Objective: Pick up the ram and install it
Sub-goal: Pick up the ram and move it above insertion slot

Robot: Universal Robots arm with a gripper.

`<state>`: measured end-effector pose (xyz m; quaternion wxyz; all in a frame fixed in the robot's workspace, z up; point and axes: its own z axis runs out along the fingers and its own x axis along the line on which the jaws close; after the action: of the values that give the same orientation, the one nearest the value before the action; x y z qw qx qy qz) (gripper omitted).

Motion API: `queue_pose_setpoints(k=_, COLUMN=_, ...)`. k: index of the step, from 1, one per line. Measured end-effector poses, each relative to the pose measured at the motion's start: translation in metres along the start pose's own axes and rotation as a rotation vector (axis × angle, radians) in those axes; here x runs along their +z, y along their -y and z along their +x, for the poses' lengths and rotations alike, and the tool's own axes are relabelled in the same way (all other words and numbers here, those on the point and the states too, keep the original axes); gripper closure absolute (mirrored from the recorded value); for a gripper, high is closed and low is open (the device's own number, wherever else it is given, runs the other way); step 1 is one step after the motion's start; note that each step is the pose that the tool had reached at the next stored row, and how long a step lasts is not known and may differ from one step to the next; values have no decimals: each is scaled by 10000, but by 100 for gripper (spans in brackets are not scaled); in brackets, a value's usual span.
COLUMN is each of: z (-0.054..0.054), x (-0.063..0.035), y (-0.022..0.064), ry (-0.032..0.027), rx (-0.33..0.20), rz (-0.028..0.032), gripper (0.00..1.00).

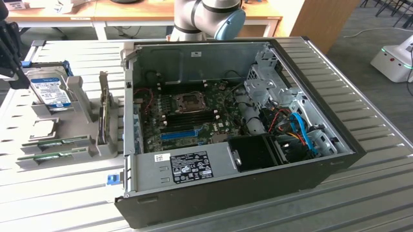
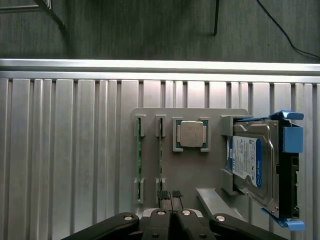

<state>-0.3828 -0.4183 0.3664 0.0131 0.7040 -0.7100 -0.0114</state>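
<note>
The robot's fingers [image 2: 169,196] were pressed shut with nothing between them, above a grey holder [image 2: 200,170] on the slatted metal desk [image 2: 75,150]. The ram [image 2: 160,160], a thin green stick standing on edge in its slot, lay just ahead of the fingertips, with a look-alike stick [image 2: 139,155] beside it. A square processor [image 2: 191,134] and a blue-labelled hard drive [image 2: 250,162] sat towards the fingers' other side.

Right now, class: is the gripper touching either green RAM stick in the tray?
Apart. The exterior view shows a plain gap between the gripper and both RAM sticks.
</note>
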Motion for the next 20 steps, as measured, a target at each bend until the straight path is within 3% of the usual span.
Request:
queue_pose_setpoints(k=15, z=0, x=6, y=0, ry=0, rx=1, rz=-1, gripper=89)
queue_pose_setpoints(k=17, z=0, x=6, y=0, ry=0, rx=0, rz=-1, gripper=71)
queue_pose_setpoints(k=20, z=0, x=6, y=0, ry=0, rx=1, rz=-1, gripper=71)
